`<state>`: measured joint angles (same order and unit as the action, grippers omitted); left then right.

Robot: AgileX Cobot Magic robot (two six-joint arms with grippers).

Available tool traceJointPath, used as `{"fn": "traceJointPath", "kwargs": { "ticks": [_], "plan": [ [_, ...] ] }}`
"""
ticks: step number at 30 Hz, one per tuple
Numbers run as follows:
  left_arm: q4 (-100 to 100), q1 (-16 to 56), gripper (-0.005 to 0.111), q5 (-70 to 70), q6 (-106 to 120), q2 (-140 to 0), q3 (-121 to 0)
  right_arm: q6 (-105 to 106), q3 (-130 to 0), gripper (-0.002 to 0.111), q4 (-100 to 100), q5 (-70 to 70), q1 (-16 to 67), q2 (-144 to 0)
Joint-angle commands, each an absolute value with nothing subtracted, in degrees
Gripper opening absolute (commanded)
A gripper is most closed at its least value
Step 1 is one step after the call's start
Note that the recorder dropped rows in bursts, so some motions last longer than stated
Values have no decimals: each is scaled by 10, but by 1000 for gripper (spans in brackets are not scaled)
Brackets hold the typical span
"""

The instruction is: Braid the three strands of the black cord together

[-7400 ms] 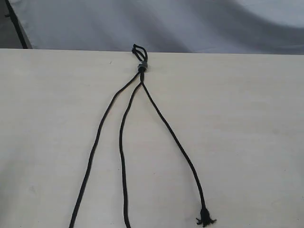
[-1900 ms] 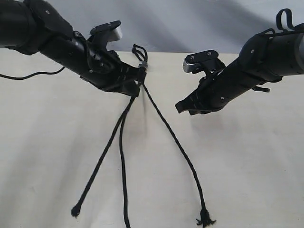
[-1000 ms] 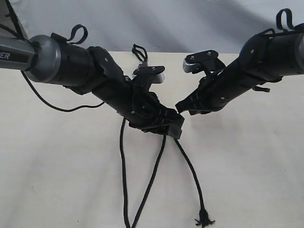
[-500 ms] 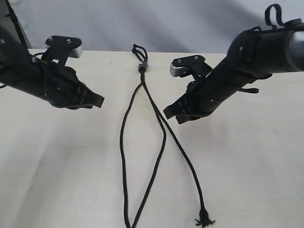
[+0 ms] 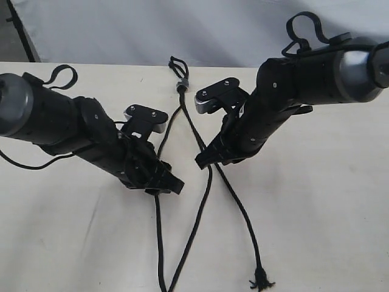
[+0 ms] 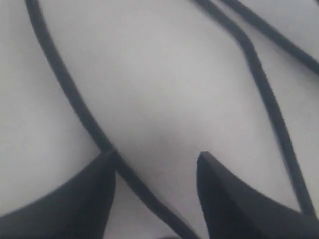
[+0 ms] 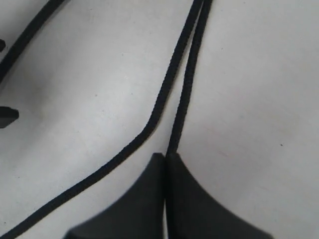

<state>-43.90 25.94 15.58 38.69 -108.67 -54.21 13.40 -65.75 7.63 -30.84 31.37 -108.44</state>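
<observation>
The black cord lies on the pale table, its grey band (image 5: 181,86) at the far edge with short loops (image 5: 177,63) above it. Three strands fan toward me. The left strand (image 5: 159,237) runs under my left gripper (image 5: 172,185), which is open astride it; that strand (image 6: 75,99) passes between the fingers, close to one fingertip (image 6: 107,158). The middle strand (image 5: 199,225) crosses to the right strand (image 5: 243,213), which ends in a frayed tip (image 5: 262,281). My right gripper (image 5: 202,162) is at that crossing, shut (image 7: 165,155) on one strand (image 7: 185,99); the other (image 7: 149,124) bends away beside it.
The table (image 5: 316,201) ends at a far edge just behind the loops, with grey cloth (image 5: 243,30) beyond. Both black arms lean in over the middle, their tips a short way apart. Thicker smooth cables loop off each arm (image 5: 301,27).
The left arm has swung right and down over the left strand. The right arm has moved left and lowered onto the crossed strands. The strands no longer lie as at first: one now crosses to the right strand.
</observation>
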Motion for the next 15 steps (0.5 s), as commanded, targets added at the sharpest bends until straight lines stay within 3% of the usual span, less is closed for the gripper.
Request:
{"fn": "traceJointPath", "kwargs": {
  "ticks": [1, 6, 15],
  "plan": [
    [-420, 260, 36, 145, 386, -1099, -544, 128, -661, 0, 65, -300, 314, -1082],
    [-353, 259, 0, 164, 384, -1099, -544, 128, -661, 0, 59, -299, 314, -1082],
    [-193, 175, 0, 255, 278, -1050, -544, 125, -661, 0, 59, -298, 314, -1082]
  ]
}}
